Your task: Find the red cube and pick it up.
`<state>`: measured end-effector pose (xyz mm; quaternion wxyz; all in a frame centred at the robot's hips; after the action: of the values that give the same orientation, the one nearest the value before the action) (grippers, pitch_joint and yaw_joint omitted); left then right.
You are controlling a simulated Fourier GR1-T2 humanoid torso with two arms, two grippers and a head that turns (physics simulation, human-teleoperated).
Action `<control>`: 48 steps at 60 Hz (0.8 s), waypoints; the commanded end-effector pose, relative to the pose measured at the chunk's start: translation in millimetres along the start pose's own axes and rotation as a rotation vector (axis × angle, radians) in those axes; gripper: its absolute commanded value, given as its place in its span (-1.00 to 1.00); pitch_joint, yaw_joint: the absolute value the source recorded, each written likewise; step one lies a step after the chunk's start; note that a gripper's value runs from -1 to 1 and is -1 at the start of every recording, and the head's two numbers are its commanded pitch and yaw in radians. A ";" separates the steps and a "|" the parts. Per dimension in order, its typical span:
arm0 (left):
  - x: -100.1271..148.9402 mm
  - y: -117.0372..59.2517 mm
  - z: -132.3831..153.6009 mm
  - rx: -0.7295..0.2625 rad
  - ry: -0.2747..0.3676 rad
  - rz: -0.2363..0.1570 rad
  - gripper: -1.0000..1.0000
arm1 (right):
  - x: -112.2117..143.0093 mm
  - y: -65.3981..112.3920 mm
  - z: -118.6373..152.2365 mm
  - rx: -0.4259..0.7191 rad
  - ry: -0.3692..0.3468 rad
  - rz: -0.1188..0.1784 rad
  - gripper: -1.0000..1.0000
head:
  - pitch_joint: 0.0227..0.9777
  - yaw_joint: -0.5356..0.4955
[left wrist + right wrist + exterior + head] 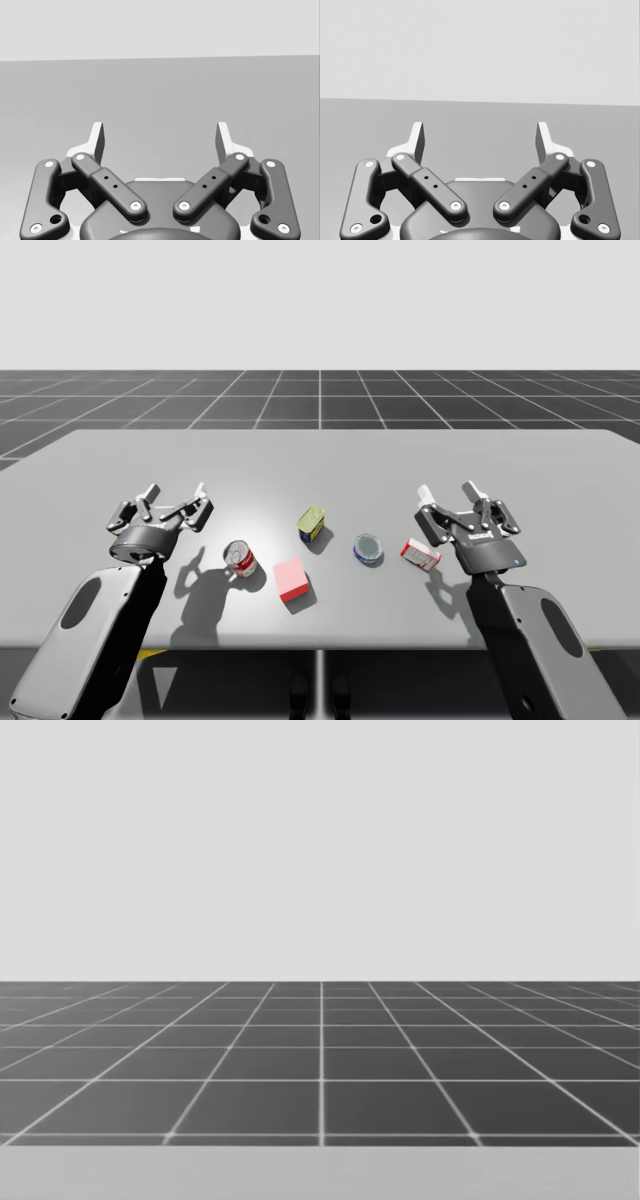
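The red cube (290, 578) is a pinkish-red block lying on the grey table (330, 455) near its front edge, a little left of the middle. My left gripper (175, 495) hovers open to the left of it, well apart, beyond a red can. In the left wrist view the left gripper (160, 137) holds nothing, with bare table ahead. My right gripper (446, 492) is open at the right side of the table. Its wrist view shows the right gripper (480, 137) with nothing between the fingers.
A red can (240, 558) lies just left of the cube. A yellow-green can (313, 522), a round blue tin (368, 548) and a small red-and-white box (421, 554) stand to its right. The head view looks over the table's far edge (320, 1175) at a dark gridded floor (320, 1060).
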<state>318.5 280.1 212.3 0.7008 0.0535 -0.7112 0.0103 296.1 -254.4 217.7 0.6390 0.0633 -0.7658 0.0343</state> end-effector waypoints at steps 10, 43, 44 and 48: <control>0.7 0.1 0.6 0.000 -0.001 0.000 -1.00 | 0.7 0.5 0.5 -0.017 0.003 -0.003 -1.00 | -0.80 0.04; -0.2 0.1 0.0 -0.007 -0.004 -0.009 -1.00 | -1.1 -1.0 -0.7 -0.022 0.016 0.025 -1.00 | 0.05 0.06; -0.2 0.2 -0.1 -0.007 -0.004 -0.009 -1.00 | -1.2 -1.1 -0.8 -0.022 0.016 0.026 -1.00 | 0.07 0.06; -0.3 0.0 -0.2 -0.008 -0.004 -0.010 -1.00 | -1.2 -1.4 -0.9 -0.022 0.017 0.025 -1.00 | 0.15 0.07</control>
<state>318.1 280.1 212.3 0.7000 0.0541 -0.7121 0.0053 296.7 -255.0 217.3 0.6448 0.0478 -0.7621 0.0338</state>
